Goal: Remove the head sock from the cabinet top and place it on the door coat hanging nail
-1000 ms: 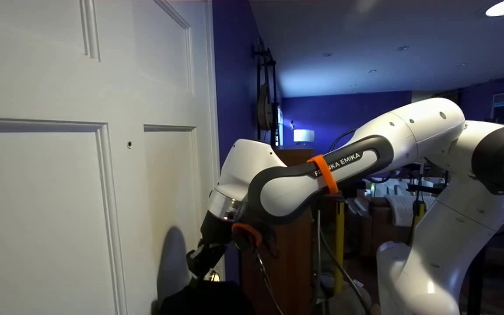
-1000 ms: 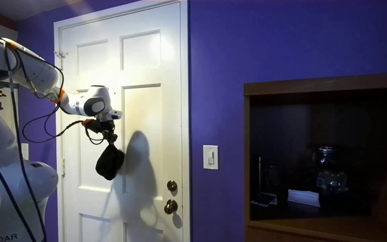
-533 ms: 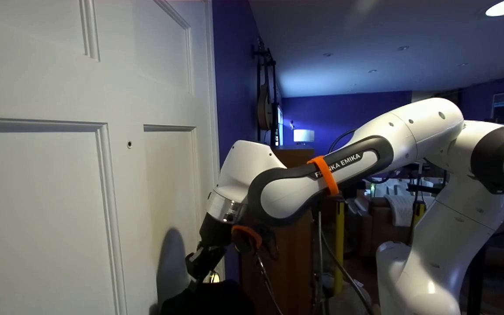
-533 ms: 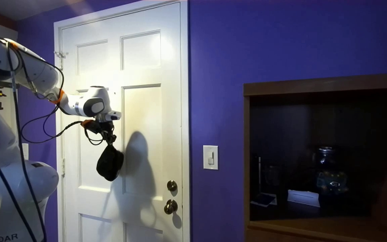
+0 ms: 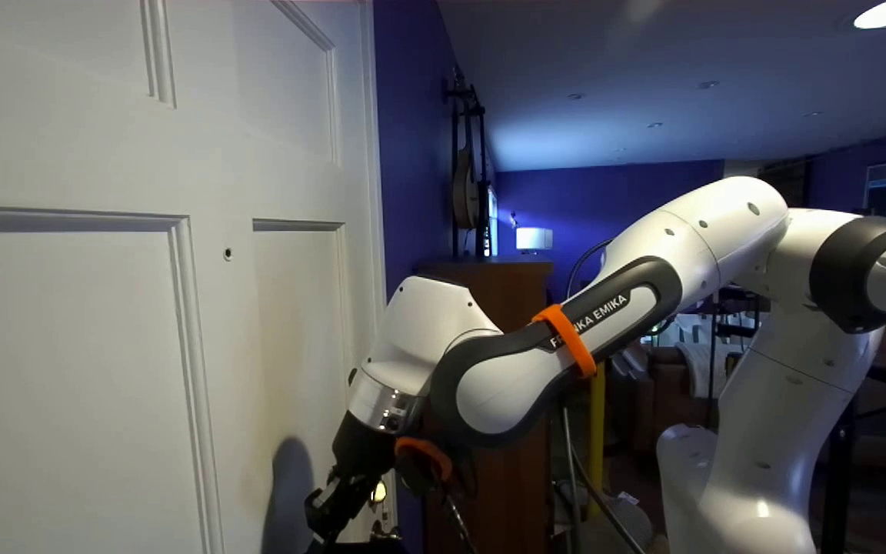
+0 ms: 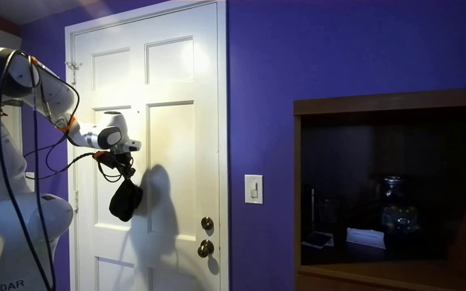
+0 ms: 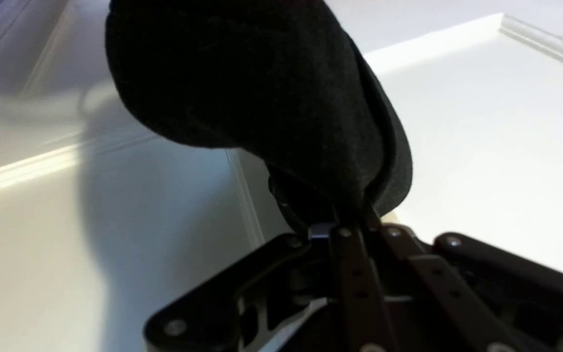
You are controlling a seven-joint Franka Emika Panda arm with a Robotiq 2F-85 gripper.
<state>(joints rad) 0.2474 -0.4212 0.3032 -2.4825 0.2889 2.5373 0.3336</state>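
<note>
Black head sock (image 6: 126,201) in the grasp of the gripper (image 7: 362,225), before a white panelled door (image 6: 208,121). In the wrist view the fingertips (image 7: 344,242) pinch the cloth, which extends toward 11 o'clock; in an exterior view it hangs at 6 o'clock below the gripper. A small dark fitting (image 6: 138,112) on the door, of uncertain kind, lies at 12 o'clock, well apart. Lettering (image 5: 603,312) on the arm (image 5: 504,392) reads "FRANKA EMIKA", partly covered by an orange band (image 5: 564,338); letters (image 6: 7,285) lower down end in "EDAR". In the cabinet (image 6: 390,100), at 3 o'clock, a pale mark (image 6: 403,221) is too blurred to read.
</note>
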